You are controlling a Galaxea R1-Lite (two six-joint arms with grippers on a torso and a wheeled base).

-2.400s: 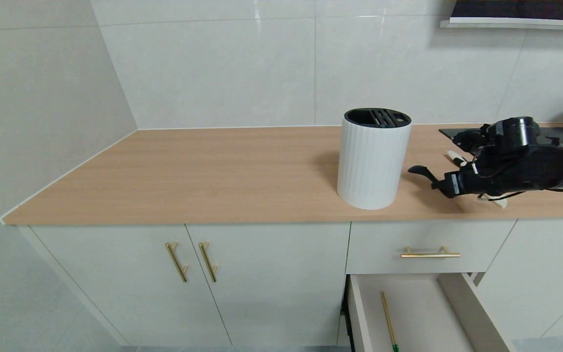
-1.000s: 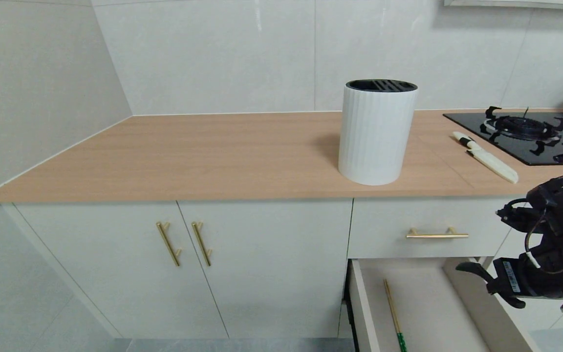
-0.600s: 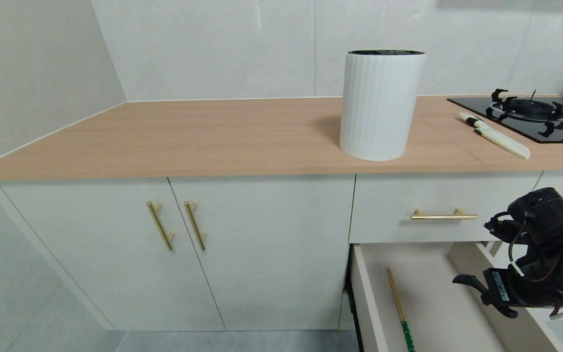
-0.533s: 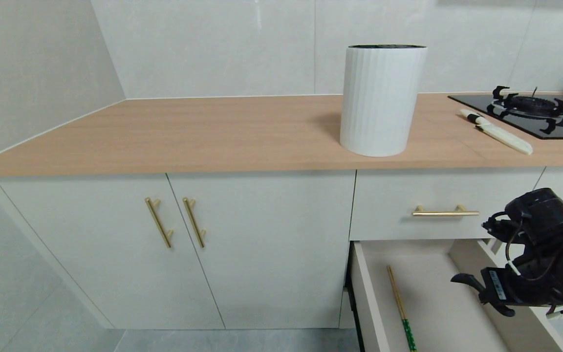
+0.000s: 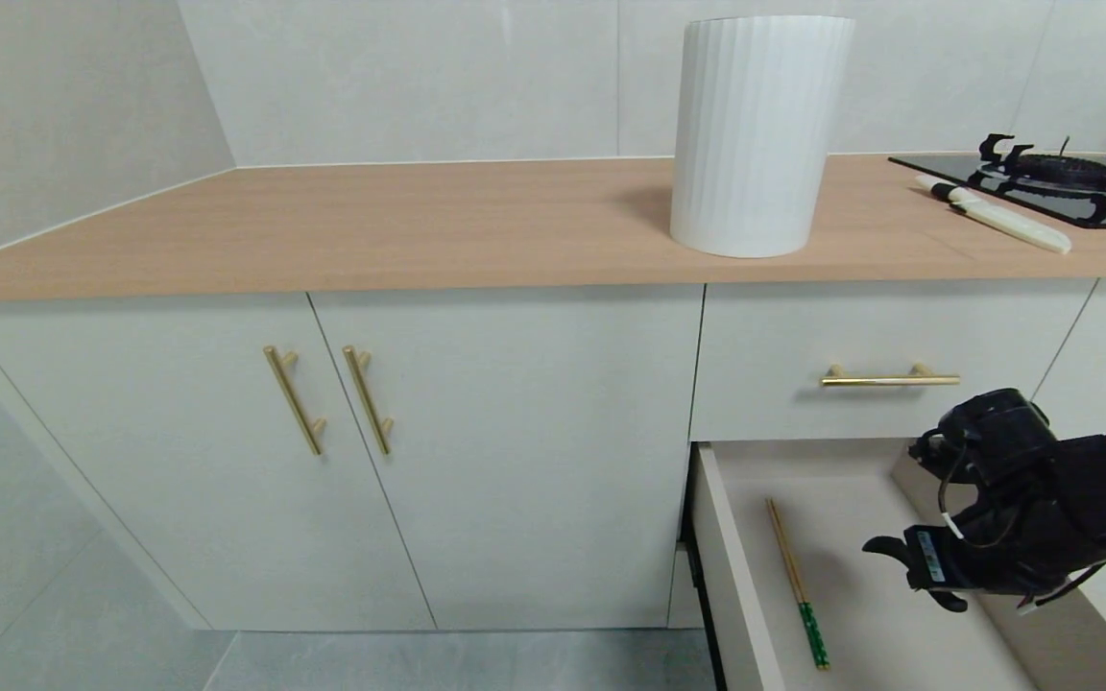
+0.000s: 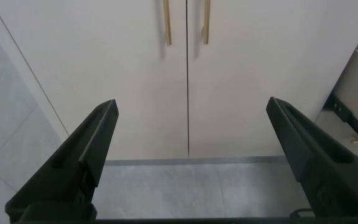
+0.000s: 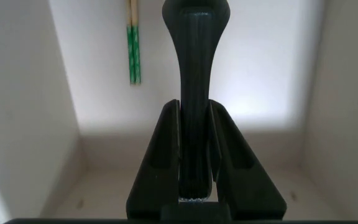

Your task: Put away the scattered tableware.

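My right gripper (image 5: 920, 564) is shut on a slim black utensil (image 7: 196, 68), which I hold just above the open lower drawer (image 5: 721, 537). The utensil's rounded black end (image 5: 882, 546) points toward the drawer's middle. A pair of wooden chopsticks with green ends (image 5: 798, 597) lies on the drawer floor, seen past the utensil in the right wrist view as the chopsticks (image 7: 133, 50). A cream-handled knife (image 5: 995, 216) lies on the wooden counter. My left gripper (image 6: 191, 106) hangs open and holds nothing, low in front of the cabinet doors.
A tall white ribbed knife holder (image 5: 755, 134) stands on the counter (image 5: 371, 226), with a black gas hob (image 5: 1062, 173) to its right. The upper drawer with a gold handle (image 5: 889, 379) is shut above the open one. Two cabinet doors (image 5: 323, 461) are shut.
The head camera has dropped lower. My right gripper has come down from the counter with the black utensil and moved slightly left over the open drawer.
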